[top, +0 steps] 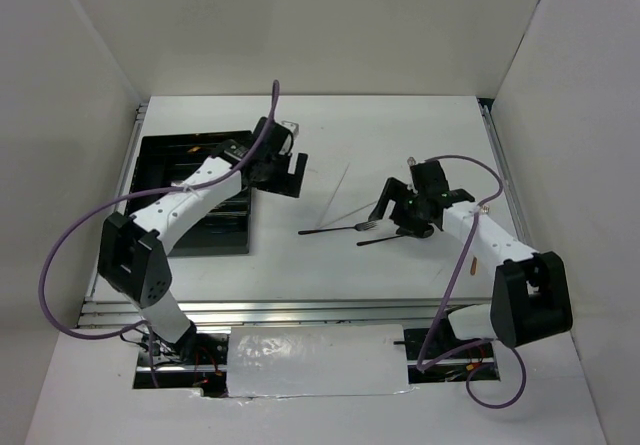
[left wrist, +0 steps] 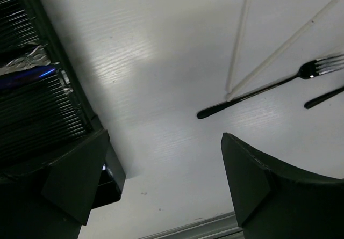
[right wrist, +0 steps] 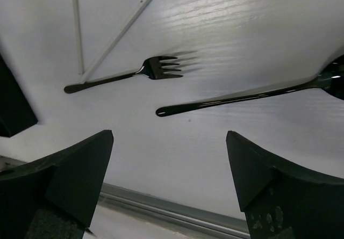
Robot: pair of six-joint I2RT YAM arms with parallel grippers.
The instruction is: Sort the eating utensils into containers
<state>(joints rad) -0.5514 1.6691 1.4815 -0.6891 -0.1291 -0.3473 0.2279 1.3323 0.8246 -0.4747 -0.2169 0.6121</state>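
Observation:
A black fork [top: 338, 230] [right wrist: 123, 75] and a black spoon [top: 392, 237] [right wrist: 242, 96] lie side by side on the white table. Two white chopsticks [top: 340, 190] [left wrist: 239, 40] lie crossed just beyond them. My right gripper [top: 400, 210] [right wrist: 169, 164] hovers above the fork and spoon, open and holding nothing. The black tray [top: 190, 200] [left wrist: 32, 121] with its long compartments sits at the left and holds a dark blue knife [left wrist: 27, 78]. My left gripper [top: 288, 177] [left wrist: 164, 164] hangs by the tray's right edge, open and empty.
A small gold-coloured piece [top: 472, 262] lies beside the right forearm. A metal rail [top: 300, 310] runs along the table's near edge. White walls enclose the table at the back and on both sides.

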